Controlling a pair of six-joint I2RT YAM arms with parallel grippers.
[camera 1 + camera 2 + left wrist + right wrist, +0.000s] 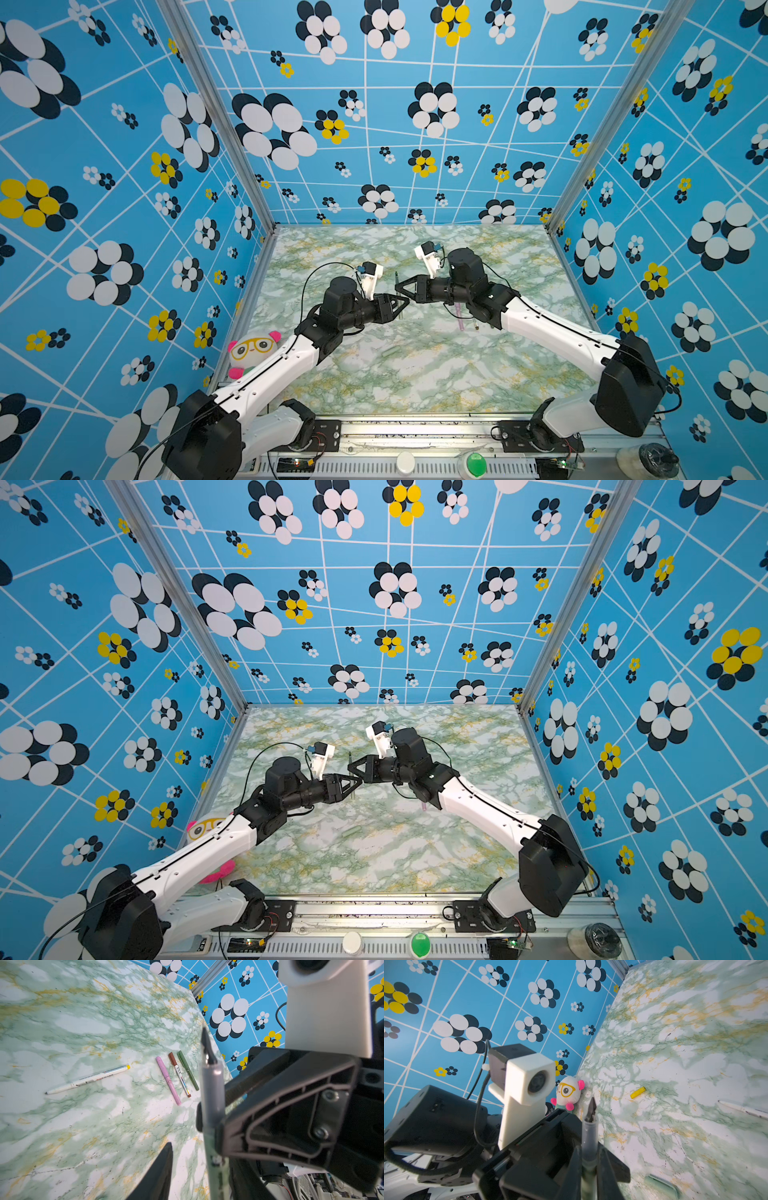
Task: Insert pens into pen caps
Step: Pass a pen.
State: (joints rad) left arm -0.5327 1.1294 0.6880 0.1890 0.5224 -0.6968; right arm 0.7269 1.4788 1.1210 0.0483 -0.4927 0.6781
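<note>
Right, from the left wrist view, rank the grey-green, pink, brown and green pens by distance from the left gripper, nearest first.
1. grey-green pen: in the right gripper, just beside the left gripper.
2. pink pen: on the table, near side of the row.
3. brown pen: middle of the row.
4. green pen: far side of the row.

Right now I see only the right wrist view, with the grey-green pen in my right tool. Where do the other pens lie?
Observer: In the left wrist view, the pink pen, the brown-ended pen and the dark green pen lie side by side on the table.
Operator: Does the left tool grip the grey-green pen too?
Observer: Not yet; one finger stands apart from it.
Operator: And the white pen at my edge?
Observer: Its other end is yellow.
</note>
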